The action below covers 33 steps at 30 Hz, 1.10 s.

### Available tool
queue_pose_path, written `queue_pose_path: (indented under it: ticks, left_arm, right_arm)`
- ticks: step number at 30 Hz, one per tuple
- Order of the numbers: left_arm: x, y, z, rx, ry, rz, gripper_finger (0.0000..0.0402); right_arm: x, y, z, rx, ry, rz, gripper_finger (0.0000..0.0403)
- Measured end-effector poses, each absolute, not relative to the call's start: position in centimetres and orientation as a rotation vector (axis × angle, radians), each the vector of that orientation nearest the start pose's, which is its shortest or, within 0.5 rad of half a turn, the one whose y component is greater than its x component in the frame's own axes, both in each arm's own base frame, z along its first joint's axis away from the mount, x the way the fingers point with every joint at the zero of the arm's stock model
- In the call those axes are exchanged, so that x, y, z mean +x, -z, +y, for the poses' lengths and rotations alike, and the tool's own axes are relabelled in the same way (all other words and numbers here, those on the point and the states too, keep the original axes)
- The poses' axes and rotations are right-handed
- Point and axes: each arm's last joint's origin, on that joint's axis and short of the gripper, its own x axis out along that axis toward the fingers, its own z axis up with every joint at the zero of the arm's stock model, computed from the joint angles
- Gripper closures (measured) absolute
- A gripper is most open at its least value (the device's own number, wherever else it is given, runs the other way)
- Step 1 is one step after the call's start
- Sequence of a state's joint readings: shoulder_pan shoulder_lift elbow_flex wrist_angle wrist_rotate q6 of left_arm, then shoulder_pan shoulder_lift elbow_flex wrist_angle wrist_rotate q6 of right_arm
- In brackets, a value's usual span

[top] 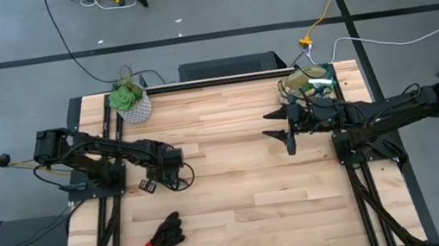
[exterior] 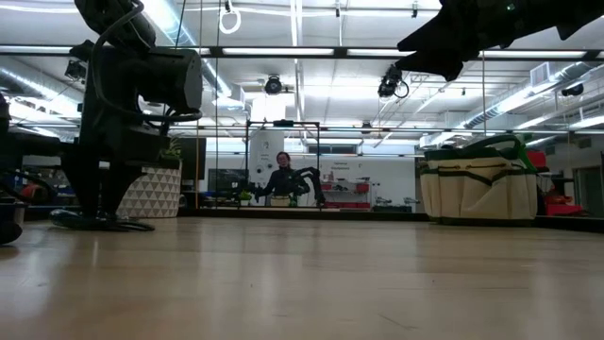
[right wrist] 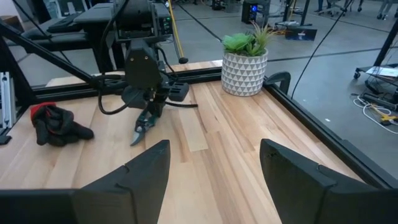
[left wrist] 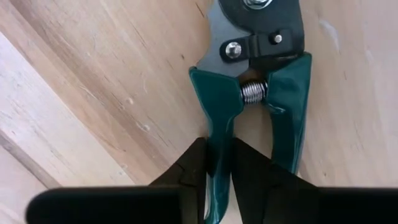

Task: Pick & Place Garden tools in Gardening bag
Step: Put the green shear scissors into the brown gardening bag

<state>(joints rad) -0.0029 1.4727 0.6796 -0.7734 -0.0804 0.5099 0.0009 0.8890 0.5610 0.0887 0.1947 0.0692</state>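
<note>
The pruning shears (left wrist: pixel 261 68), with dark green handles, a spring and grey blades, lie flat on the wooden table. My left gripper (left wrist: pixel 219 149) points down over them and is shut on one handle. The right wrist view shows the left gripper (right wrist: pixel 149 102) and the shears (right wrist: pixel 140 127) from across the table. The black glove with a red cuff (top: pixel 160 237) lies near the front left. The beige gardening bag (top: pixel 311 83) stands at the far right. My right gripper (top: pixel 277 127) hovers open in front of it, holding nothing. My left gripper pinches one of the shears' two green handles (left wrist: pixel 217 124) between its two fingers, some way back from the spring. The fingers (left wrist: pixel 193 165) come from above, pointing down, and lie across the handle. The other handle (left wrist: pixel 289 106) lies free beside them. The shears rest on the table.
A leafy plant in a white patterned pot (top: pixel 130 101) stands at the far left corner. Black rails (top: pixel 100 202) run along both sides of the table. The bare wood (top: pixel 237 181) between the arms is open. A person shows far off in the room (exterior: pixel 283 179).
</note>
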Motion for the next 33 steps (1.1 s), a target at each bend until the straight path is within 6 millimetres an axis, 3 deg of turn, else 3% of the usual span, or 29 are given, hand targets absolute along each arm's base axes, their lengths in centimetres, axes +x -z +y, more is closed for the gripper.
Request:
queue_pose_path:
  ticks: [17, 26, 33]
  left_arm:
    - [21.2, -14.1, 0.2, 0.441, 0.319, 1.541, 0.0347]
    - [23.3, -16.4, 0.2, 0.454, 0.278, 1.46, 0.0347]
    - [25.9, -19.9, 0.2, 0.435, 0.216, 1.32, 0.0347]
  right_arm:
    - [19.8, -26.4, -0.5, 0.045, 0.201, 0.231, 0.0151]
    - [19.9, -26.5, -0.5, 0.048, 0.201, 0.217, 0.0151]
    - [19.9, -27.7, -0.5, 0.079, 0.199, 0.183, 0.0151]
